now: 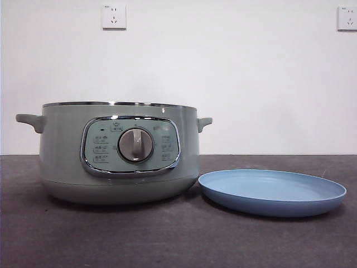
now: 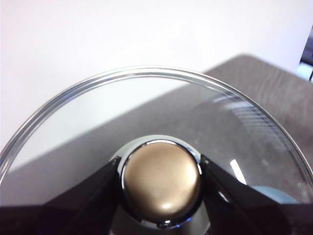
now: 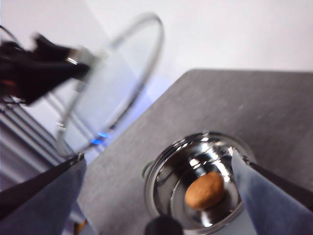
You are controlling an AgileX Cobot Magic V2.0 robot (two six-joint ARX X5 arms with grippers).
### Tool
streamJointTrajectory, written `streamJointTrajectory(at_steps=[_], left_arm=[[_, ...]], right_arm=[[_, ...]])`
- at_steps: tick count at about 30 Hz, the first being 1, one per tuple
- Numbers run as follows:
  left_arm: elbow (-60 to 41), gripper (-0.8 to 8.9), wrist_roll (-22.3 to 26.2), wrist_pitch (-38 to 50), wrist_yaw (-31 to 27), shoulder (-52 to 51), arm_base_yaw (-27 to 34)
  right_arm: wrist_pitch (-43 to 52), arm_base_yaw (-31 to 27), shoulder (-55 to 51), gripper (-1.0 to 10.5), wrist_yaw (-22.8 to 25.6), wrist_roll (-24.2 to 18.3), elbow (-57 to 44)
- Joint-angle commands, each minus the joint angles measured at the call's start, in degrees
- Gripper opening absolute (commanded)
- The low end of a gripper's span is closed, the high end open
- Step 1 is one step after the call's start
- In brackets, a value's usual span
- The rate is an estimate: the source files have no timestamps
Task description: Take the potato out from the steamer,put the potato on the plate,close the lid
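Front view: the steamer (image 1: 119,153) stands uncovered on the dark table (image 1: 111,240), its control panel and silver dial (image 1: 135,145) facing the camera, and the light-blue plate (image 1: 272,191) lies just beside it, nearly touching its base; neither of my claws shows here. Left wrist view: my left gripper (image 2: 161,178) is clenched on the knob (image 2: 161,180) of the glass lid (image 2: 98,122), one black jaw pressed against each side of the knob, and the lid spreads out ahead of my jaws, lifted clear of the table seen through the glass. Right wrist view: my right gripper (image 3: 156,196) hangs released, jaws spread wide, high above the open steamer (image 3: 195,181). The potato (image 3: 205,190) lies on the shiny floor of the pot, below and between my jaws. Off to one side, blurred, the lid (image 3: 115,83) hangs tilted in the air, held by my other claw (image 3: 78,61).
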Motion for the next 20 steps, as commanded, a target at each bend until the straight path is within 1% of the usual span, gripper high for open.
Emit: streamJointTrajectory(at_steps=[1, 4, 6, 9, 13, 18, 20], left_arm=[[1.31, -0.08, 1.44, 2.1, 0.04, -4.13, 0.04], [1.31, -0.08, 1.73, 2.1, -2.64, -8.02, 0.07], [1.31, -0.08, 3.13, 2.08, -6.25, -10.84, 0.04], [1.31, -0.08, 4.44, 1.97, -11.8, -14.93, 0.04], [1.31, -0.08, 5.03, 1.57, -16.15, -19.82, 0.04], [1.31, -0.08, 5.51, 0.81, -17.88, -25.86, 0.04], [1.31, -0.08, 5.51, -0.04, -17.75, -28.22, 0.04]], right_arm=[[-4.33, 4.68, 4.28, 5.0, 4.81, -2.89, 5.4], [-10.88, 10.69, 10.38, 5.0, 11.1, -5.75, 12.92], [-14.88, 14.67, 15.12, 5.0, 15.08, -6.86, 18.38], [-19.78, 18.67, 21.86, 5.0, 19.56, -7.67, 25.77], [-24.63, 22.56, 30.56, 5.0, 24.17, -7.17, 34.23], [-27.3, 25.4, 40.81, 5.0, 28.61, -4.83, 41.99], [-27.61, 26.14, 45.03, 5.0, 28.98, -3.52, 43.93]])
